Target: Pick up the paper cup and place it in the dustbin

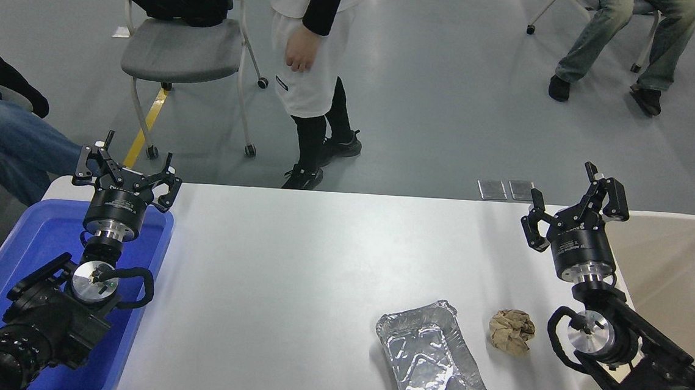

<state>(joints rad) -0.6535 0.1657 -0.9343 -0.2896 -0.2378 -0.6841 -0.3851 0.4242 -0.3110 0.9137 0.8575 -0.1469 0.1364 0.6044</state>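
The paper cup does not show anywhere in this view. The dustbin [679, 267] is a large cream tub at the table's right end, and what I see of its inside holds nothing. My right gripper [570, 204] hangs open with nothing between its fingers, just left of the dustbin's near wall and above the table's far right part. My left gripper [129, 173] is parked open over the far end of a blue tub [26, 246] at the lower left.
A silver foil tray [436, 363] lies at the table's front centre. A crumpled brown paper ball [511, 331] sits to its right, close to my right arm. A person stands beyond the far edge beside a grey chair [180, 49]; others sit at far left and right.
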